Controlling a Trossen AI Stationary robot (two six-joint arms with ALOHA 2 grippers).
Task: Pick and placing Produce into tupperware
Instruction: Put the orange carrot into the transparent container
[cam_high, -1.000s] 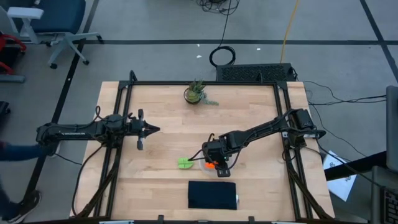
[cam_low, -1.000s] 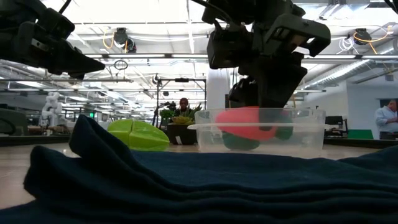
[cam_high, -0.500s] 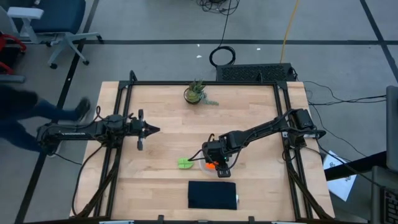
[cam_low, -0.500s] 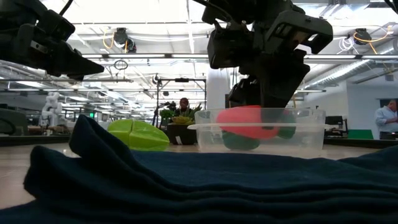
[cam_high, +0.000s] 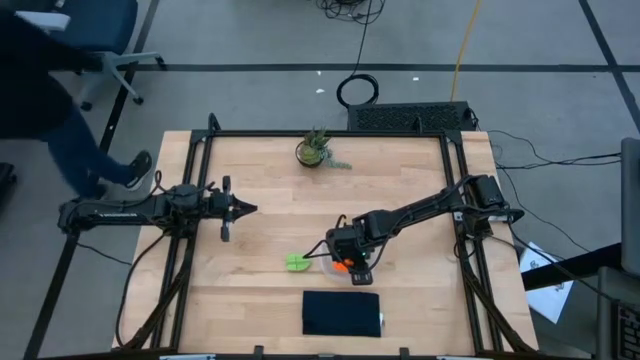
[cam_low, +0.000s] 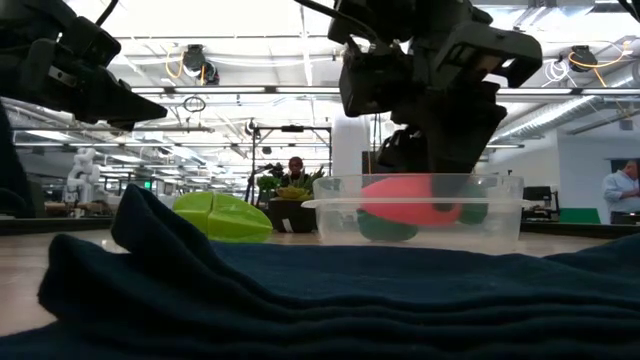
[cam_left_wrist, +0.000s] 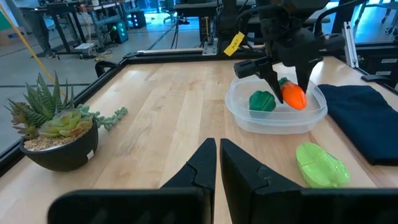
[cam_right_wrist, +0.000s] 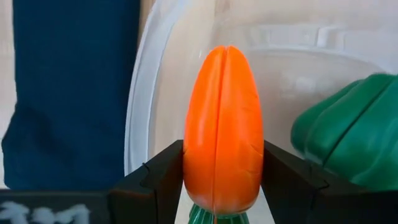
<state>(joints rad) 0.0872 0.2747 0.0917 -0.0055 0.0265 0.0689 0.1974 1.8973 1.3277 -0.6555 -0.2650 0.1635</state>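
Note:
My right gripper (cam_right_wrist: 221, 155) is shut on the orange carrot (cam_right_wrist: 221, 124) and holds it inside the clear tupperware (cam_left_wrist: 273, 126), near the table's middle (cam_high: 345, 262). The dark green lump (cam_right_wrist: 348, 134) lies on the container's floor beside the carrot. A lime-green leafy piece (cam_high: 297, 262) lies flat on the wood just left of the container. My left gripper (cam_high: 245, 208) hovers shut over the table's left part, away from all of these. My right gripper pinches the carrot's thick half (cam_right_wrist: 189, 168) between its two fingers (cam_right_wrist: 158, 177), close to the green tip (cam_right_wrist: 208, 214). The carrot lies roughly level across the fingers. The fingers slant down from above. The carrot (cam_low: 412, 200) hangs clear of the container's floor, below the rim.
A folded dark blue cloth (cam_high: 341, 313) lies near the table's near edge, right in front of the container. A small potted plant (cam_high: 314, 149) stands at the far edge. Bare wood lies between the two arms. A person walks past beyond the table's left side.
My right gripper has shifted the carrot slightly toward the table's right and a little down inside the container. A person has walked along the floor left of the table.

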